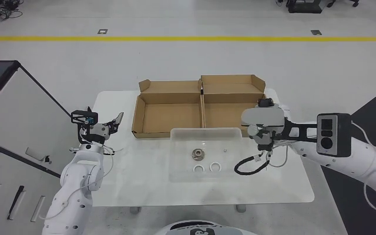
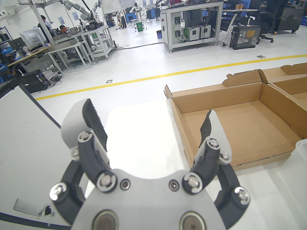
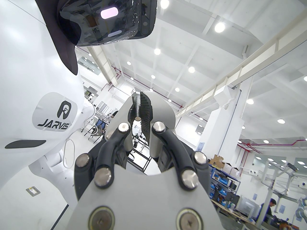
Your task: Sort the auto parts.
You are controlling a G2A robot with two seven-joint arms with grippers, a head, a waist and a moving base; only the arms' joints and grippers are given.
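A clear plastic tray in the middle of the table holds a round metal part and two white rings. Behind it stand two open cardboard boxes, the left one and the right one, both bare inside. My left gripper hovers open and empty near the table's left edge, pointing past the left side of the left box. My right gripper is tilted up toward the ceiling, shut on a thin threaded metal bolt. The right arm sits just right of the tray.
A white board leans off the table's left side. A black cable hangs in a loop from the right arm. The tray's corner lies close beside the left box. Bare tabletop lies left and in front of the tray.
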